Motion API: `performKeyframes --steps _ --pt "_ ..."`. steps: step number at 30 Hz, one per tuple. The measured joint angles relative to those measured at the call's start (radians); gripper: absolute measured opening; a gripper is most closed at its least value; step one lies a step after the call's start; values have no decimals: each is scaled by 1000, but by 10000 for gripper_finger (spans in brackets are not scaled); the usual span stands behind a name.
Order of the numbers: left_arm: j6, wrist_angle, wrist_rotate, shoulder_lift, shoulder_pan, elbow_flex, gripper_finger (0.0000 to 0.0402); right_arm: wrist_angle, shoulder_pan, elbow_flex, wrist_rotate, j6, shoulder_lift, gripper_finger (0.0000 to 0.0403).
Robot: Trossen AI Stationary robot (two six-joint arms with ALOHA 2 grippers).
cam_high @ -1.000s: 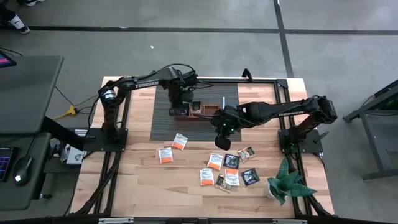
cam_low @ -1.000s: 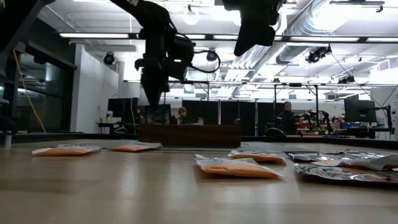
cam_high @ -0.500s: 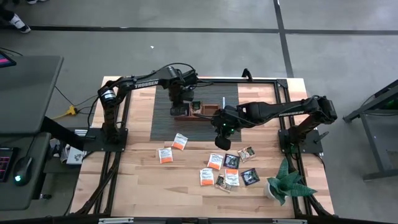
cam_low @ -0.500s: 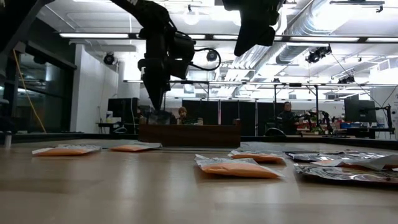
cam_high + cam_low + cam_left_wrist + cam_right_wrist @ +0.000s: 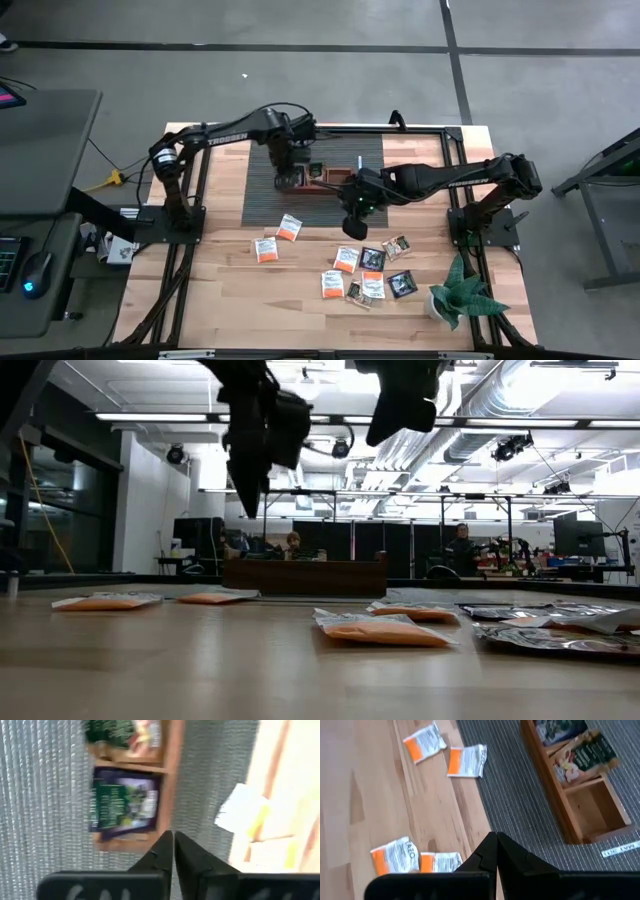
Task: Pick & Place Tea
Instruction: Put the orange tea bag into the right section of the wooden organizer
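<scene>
The wooden tray (image 5: 318, 179) sits on a dark ribbed mat. Its left compartments hold dark sachets (image 5: 123, 803), and the compartment at its right end (image 5: 594, 813) is bare. My left gripper (image 5: 285, 168) hangs shut and empty above the tray's left end; the low view shows its tip (image 5: 248, 512) well over the tray (image 5: 305, 575). My right gripper (image 5: 352, 207) is shut and empty, raised in front of the tray's right end. Orange-and-white sachets (image 5: 289, 227) (image 5: 265, 250) (image 5: 346, 259) and dark ones (image 5: 372, 258) (image 5: 401, 283) lie flat on the wooden table nearer me.
The dark ribbed mat (image 5: 262, 200) covers the far middle of the table. A potted plant (image 5: 462, 295) stands at the near right corner. Bare wood lies at the near left (image 5: 220, 300). People and equipment show in the room beyond the table.
My left gripper has risen straight up from just above the tray's left end to a clear height over it, staying shut.
</scene>
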Motion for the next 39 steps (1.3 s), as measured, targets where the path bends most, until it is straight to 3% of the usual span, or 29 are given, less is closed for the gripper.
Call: performKeyframes --steps 7,14,17,23,28,39 --pt "-118 78 65 -122 -99 -105 3 120 0 0 -27 -1 35 0" --pt "-276 191 72 -284 -185 -432 1 311 21 0 -102 -28 140 0" --pt "-369 315 73 -355 -206 -581 1 425 38 0 -117 -52 196 0" --pt "-510 439 132 -472 -227 -806 0 632 67 0 -140 -96 314 0" --pt "-569 548 173 -495 -244 -924 0 805 66 0 -247 -74 414 0" --pt "-591 676 242 -493 -250 -1028 0 917 65 14 -252 -67 544 0"
